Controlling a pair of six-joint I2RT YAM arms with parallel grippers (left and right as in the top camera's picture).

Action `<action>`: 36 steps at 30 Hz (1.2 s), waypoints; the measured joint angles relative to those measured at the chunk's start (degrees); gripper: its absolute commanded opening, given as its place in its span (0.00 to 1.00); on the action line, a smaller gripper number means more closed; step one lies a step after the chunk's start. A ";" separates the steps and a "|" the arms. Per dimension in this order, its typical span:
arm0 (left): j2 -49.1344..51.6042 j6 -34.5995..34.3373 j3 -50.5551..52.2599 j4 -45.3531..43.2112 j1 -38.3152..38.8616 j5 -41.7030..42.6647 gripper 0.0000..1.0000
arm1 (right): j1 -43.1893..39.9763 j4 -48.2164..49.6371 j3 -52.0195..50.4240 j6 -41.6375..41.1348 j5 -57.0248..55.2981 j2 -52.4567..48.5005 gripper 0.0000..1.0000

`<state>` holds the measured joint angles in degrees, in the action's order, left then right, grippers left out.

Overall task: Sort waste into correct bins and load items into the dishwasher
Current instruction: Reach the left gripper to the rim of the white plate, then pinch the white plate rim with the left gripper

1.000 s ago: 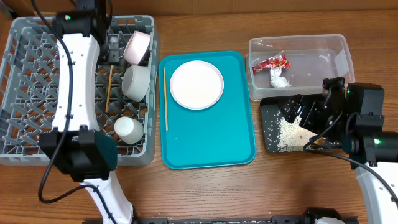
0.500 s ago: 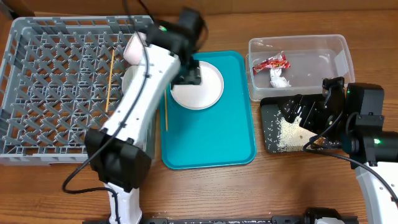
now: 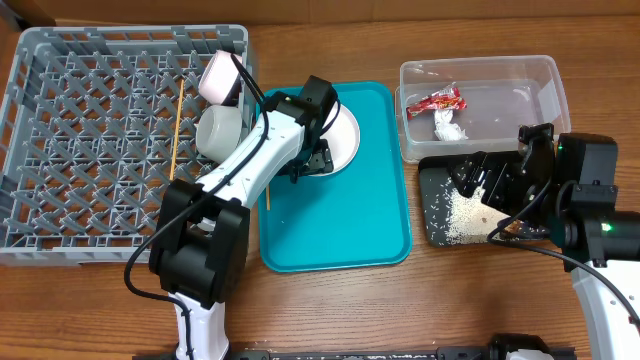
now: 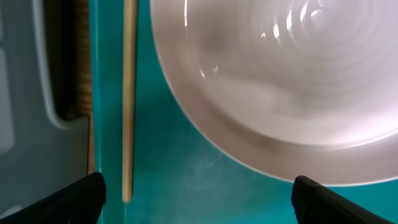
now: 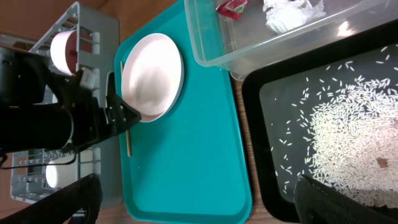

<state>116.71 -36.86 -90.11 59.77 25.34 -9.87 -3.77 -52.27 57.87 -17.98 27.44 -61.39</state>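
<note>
The left gripper [image 4: 199, 198] has come from the rack [image 3: 90, 150] to the teal tray [image 3: 340, 230], wide apart over the plate [image 4: 280, 93], by the chopstick [image 4: 129, 93]. The plate likely goes in next. The right gripper [image 5: 199, 202] is apart too.

Overhead: L arm [image 3: 255, 160] hides plate's [image 3: 348, 140] left part. L wrist: plate cut at top/right edges, chopstick [image 4: 129, 93] at top. R wrist: black tray [image 5: 250, 143] cut right/bottom.
</note>
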 measured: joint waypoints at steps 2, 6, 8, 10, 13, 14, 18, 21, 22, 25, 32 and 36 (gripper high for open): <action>0.00 2.54 1.03 -1.81 -0.24 0.02 0.95 | 0.00 -0.02 0.00 0.00 0.00 -0.02 1.00; 0.00 6.75 1.38 -2.82 -0.37 -1.38 0.95 | 0.00 -0.02 0.00 -0.02 0.00 0.00 1.00; 0.00 8.66 1.38 -2.82 -0.37 -2.75 0.95 | 0.00 -0.02 0.00 0.00 0.00 0.00 1.00; 0.00 10.78 1.38 -3.08 -0.37 -3.96 0.95 | 0.00 -0.02 0.00 0.02 0.00 -0.02 1.00; 0.00 13.14 1.66 -5.27 -0.37 -5.11 0.94 | 0.00 0.00 0.00 0.00 -0.02 0.00 1.00; 0.00 13.62 2.03 -6.40 -0.37 -5.44 0.93 | 0.00 0.00 0.00 0.00 0.00 0.00 1.00; 0.00 14.82 4.96 -9.01 -0.37 -5.88 0.93 | 0.00 0.00 0.00 0.00 0.00 0.00 1.00; 0.00 14.88 7.23 -10.51 -0.48 -6.03 0.93 | 0.00 -0.02 0.00 0.02 0.00 0.00 1.00; 0.00 14.86 7.91 -11.02 -0.63 -6.03 0.93 | 0.02 -0.02 0.00 0.02 -0.02 -0.02 1.00; -0.07 14.82 9.09 -11.96 -1.40 -5.99 0.93 | 0.00 0.00 0.00 0.00 0.00 0.00 1.00; -0.55 14.82 10.40 -15.37 -2.19 -5.09 0.92 | 0.00 0.00 0.00 0.00 0.00 0.00 1.00; -0.57 14.78 10.64 -16.76 -2.21 -3.72 0.91 | 0.00 -0.04 0.00 0.00 0.00 -0.02 1.00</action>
<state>116.14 -22.09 -79.46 43.00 23.14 -13.58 -3.77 -52.31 57.87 -17.98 27.44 -61.41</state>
